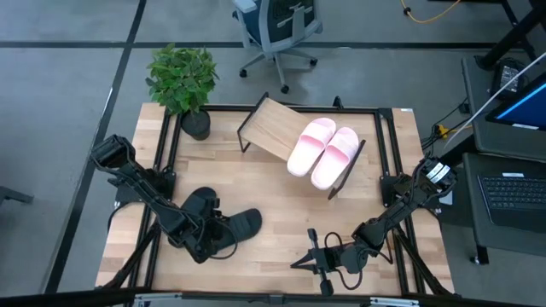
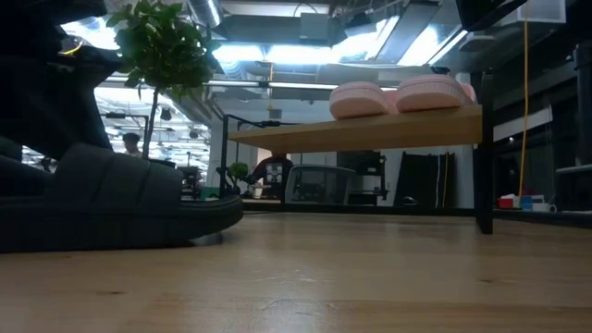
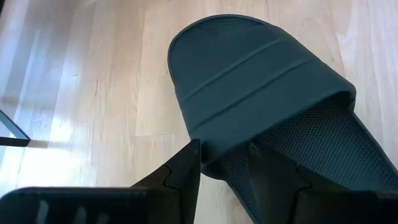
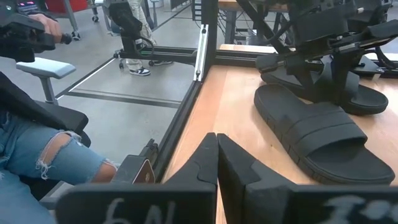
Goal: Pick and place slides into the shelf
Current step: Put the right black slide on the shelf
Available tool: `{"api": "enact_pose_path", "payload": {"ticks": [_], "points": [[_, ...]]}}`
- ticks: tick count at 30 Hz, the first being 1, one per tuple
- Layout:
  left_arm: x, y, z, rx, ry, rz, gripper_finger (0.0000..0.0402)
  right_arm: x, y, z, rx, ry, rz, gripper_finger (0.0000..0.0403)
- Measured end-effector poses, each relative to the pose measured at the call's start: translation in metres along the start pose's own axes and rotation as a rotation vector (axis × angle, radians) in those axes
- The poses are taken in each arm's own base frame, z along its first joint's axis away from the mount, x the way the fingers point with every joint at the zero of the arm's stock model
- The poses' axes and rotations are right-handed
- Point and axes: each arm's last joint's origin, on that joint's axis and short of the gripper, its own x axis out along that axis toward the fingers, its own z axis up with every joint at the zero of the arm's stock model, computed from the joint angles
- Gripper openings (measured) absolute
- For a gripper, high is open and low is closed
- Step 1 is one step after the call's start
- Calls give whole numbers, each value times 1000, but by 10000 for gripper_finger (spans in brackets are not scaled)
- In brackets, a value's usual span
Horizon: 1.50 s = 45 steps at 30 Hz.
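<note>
Tabletop: left tool half-hiding black slide

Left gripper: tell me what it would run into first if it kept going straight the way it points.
The left gripper would meet the black slide almost at once: its open jaws already stand at the sandal's edge by the strap. Whether they touch it is unclear.

Two pale pink slides sit on the light-wood shelf, two black slides with ribbed straps on the pale wooden tabletop.
</note>
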Motion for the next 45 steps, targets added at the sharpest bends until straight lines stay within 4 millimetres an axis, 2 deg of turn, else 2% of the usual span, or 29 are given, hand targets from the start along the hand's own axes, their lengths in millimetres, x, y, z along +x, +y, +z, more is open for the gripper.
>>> {"api": "enact_pose_path", "payload": {"ticks": [18,38,45], "points": [[0,2,-4,53,48,5,122,0,0,0,-1,0,0,4],[14,19,5,-47,58,65,121,0,0,0,-1,0,0,4],[14,16,9,-30,41,3,121,0,0,0,-1,0,0,4]]}}
